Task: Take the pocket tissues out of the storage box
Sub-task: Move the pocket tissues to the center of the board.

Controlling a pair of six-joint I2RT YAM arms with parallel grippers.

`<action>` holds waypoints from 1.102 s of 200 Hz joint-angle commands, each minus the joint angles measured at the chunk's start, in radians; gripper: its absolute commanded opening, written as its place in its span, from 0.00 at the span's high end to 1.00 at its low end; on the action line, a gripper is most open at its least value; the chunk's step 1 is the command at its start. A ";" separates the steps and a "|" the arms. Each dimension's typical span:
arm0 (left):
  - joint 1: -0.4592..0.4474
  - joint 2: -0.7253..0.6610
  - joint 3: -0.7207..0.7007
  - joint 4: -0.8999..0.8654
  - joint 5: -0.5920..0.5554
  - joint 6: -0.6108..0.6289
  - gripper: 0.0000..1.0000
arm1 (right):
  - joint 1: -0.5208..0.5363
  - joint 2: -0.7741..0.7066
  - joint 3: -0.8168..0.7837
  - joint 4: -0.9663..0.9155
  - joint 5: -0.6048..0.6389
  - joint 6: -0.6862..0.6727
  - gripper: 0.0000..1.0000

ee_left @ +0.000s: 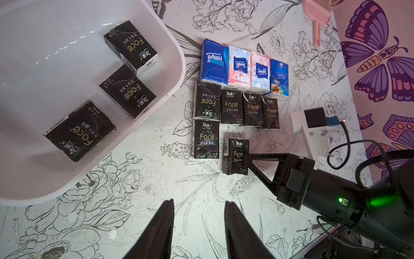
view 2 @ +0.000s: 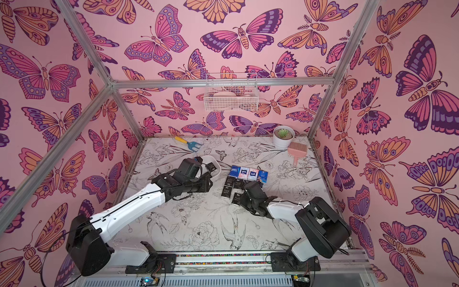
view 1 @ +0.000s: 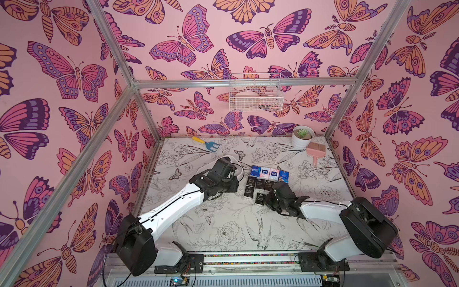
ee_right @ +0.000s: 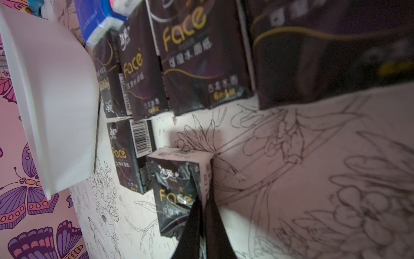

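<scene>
Gold "Face" lettering plus Chinese characters is read on every black packet of the pocket tissues [ee_left: 231, 106]. "Tempo" is read on three coloured packets [ee_left: 239, 66]. The print on the fourth, blue with a cartoon figure [ee_left: 279, 78], is too small to read. A barcode is seen on the side of the touched packet [ee_left: 235, 155]. Three black packets [ee_left: 127, 94] are left in the storage box [ee_left: 44, 67], which sits just beside the left gripper [ee_left: 199, 201]. The rest are laid in rows on the table [ee_left: 201, 183] ahead of its fingertips. The left gripper is held part-open above the table, with nothing between the fingers. The left arm [view 1: 173, 201] is stretched forward, wrist raised by the box. The right gripper [ee_right: 202, 201] is closed tight, tips set against the touched packet's edge; whether wrapper is pinched cannot be told. The right arm [view 1: 320, 208] is laid low, forearm near level, gripper pointed across toward the box.
</scene>
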 commanded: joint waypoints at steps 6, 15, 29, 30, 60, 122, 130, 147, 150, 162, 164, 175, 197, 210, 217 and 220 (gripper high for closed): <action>0.007 -0.027 -0.022 -0.027 -0.018 0.008 0.57 | 0.004 0.036 0.027 -0.017 0.017 -0.010 0.91; 0.009 -0.029 -0.022 -0.027 -0.019 0.009 0.57 | 0.003 0.039 0.033 -0.018 0.020 -0.016 0.91; 0.009 -0.030 -0.023 -0.028 -0.019 0.009 0.57 | 0.004 0.046 0.046 -0.026 0.021 -0.025 0.90; 0.009 -0.031 -0.023 -0.027 -0.020 0.008 0.57 | 0.003 0.046 0.047 -0.027 0.020 -0.025 0.90; 0.011 -0.032 -0.023 -0.028 -0.021 0.009 0.57 | 0.003 0.069 0.062 -0.027 0.018 -0.033 0.89; 0.013 -0.040 -0.032 -0.029 -0.025 0.007 0.57 | 0.003 0.091 0.078 -0.033 0.023 -0.042 0.87; 0.014 -0.041 -0.035 -0.028 -0.025 0.006 0.57 | 0.003 0.089 0.079 -0.033 0.023 -0.042 0.86; 0.016 -0.047 -0.038 -0.029 -0.027 0.006 0.57 | 0.004 0.082 0.075 -0.033 0.021 -0.042 0.83; 0.015 -0.046 -0.038 -0.028 -0.028 0.005 0.57 | 0.003 0.080 0.074 -0.032 0.022 -0.041 0.82; 0.016 -0.048 -0.041 -0.028 -0.030 0.006 0.57 | 0.004 0.069 0.068 -0.031 0.027 -0.040 0.78; 0.016 -0.049 -0.042 -0.028 -0.031 0.007 0.57 | 0.003 0.067 0.067 -0.031 0.027 -0.041 0.78; 0.018 -0.047 -0.042 -0.028 -0.034 0.008 0.57 | 0.003 0.061 0.063 -0.026 0.031 -0.040 0.73; 0.027 -0.036 -0.040 -0.026 -0.042 0.012 0.57 | 0.003 0.010 0.054 -0.015 0.033 -0.046 0.66; 0.037 -0.024 -0.032 -0.027 -0.044 0.017 0.57 | 0.003 -0.019 0.053 -0.025 0.035 -0.058 0.63; 0.044 -0.014 -0.026 -0.026 -0.048 0.020 0.57 | 0.003 -0.030 0.056 -0.034 0.038 -0.064 0.61; 0.049 -0.008 -0.023 -0.026 -0.051 0.021 0.57 | 0.004 -0.037 0.058 -0.041 0.041 -0.070 0.60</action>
